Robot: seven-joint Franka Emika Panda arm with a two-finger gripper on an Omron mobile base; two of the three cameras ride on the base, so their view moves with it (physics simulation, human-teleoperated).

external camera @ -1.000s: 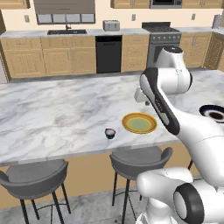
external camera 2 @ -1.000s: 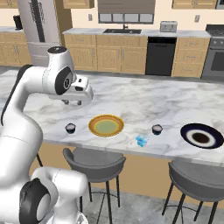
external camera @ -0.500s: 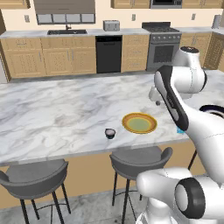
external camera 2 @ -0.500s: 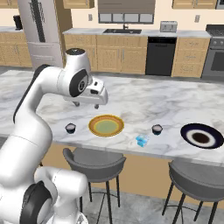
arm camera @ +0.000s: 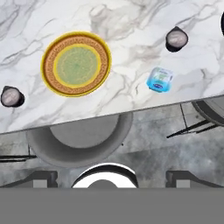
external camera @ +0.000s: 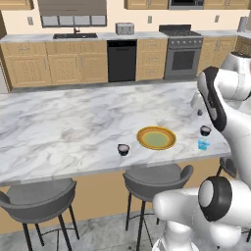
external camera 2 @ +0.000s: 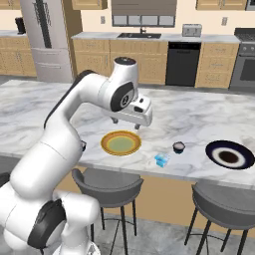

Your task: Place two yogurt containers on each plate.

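The yellow-rimmed plate (external camera 2: pixel 120 143) (external camera: pixel 156 138) (arm camera: pixel 76 64) lies bare near the counter's front edge. The light blue yogurt tub (external camera 2: pixel 161 160) (arm camera: pixel 159 80) (external camera: pixel 203 144) stands to its right at the edge. One dark round cup with a pale top (external camera 2: pixel 178 147) (arm camera: pixel 176 39) (external camera: pixel 205 131) sits just behind the tub. Left of the plate is a second such cup (external camera: pixel 123 149) (arm camera: pixel 11 96). The dark plate (external camera 2: pixel 229 155) lies empty at the far right. My gripper (external camera 2: pixel 127 123) (arm camera: pixel 112 178) hangs open over the counter just behind the yellow plate, holding nothing.
The marble island counter (external camera: pixel 63 122) ends right in front of the plates. Grey bar stools (external camera 2: pixel 107 182) (external camera: pixel 41 196) stand under that front edge. Cabinets, a dishwasher and a stove (external camera: pixel 184 51) line the far wall.
The arm has swung to the right across the counter, from left of the yellow plate to behind it. Plates and containers have stayed put.
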